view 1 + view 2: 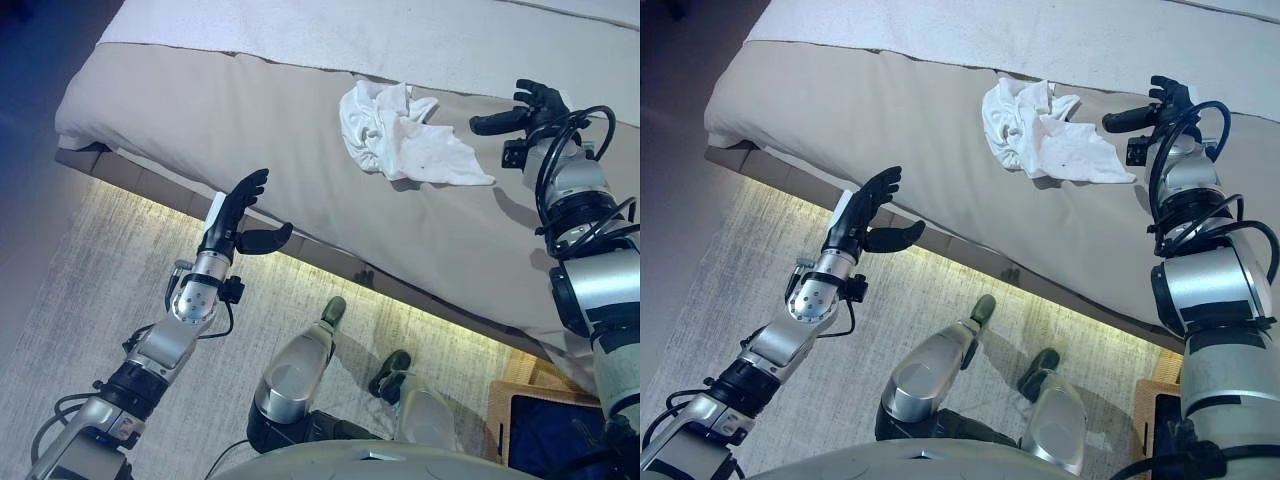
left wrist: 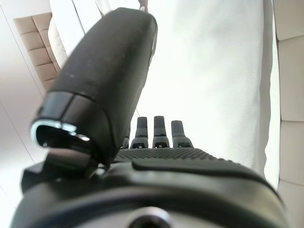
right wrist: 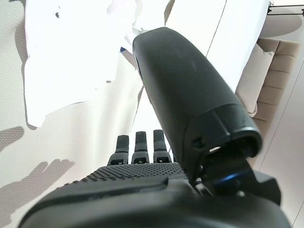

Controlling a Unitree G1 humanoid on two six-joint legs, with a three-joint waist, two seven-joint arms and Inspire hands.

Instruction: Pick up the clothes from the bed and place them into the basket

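Observation:
A crumpled white garment [image 1: 405,135] lies on the beige bed cover [image 1: 250,110], toward the right; it also shows in the right eye view [image 1: 1045,132] and the right wrist view [image 3: 71,52]. My right hand [image 1: 530,105] is open above the bed, just right of the garment and apart from it. My left hand [image 1: 235,220] is open and empty in the air at the bed's near edge, well left of the garment. A corner of the wicker basket [image 1: 520,395] with a dark lining shows on the floor at the lower right.
The bed's lit lower edge [image 1: 330,262] runs across the view above a pale carpet [image 1: 80,300]. A white sheet [image 1: 400,30] covers the far part of the bed. A padded headboard [image 2: 35,45] shows in the left wrist view.

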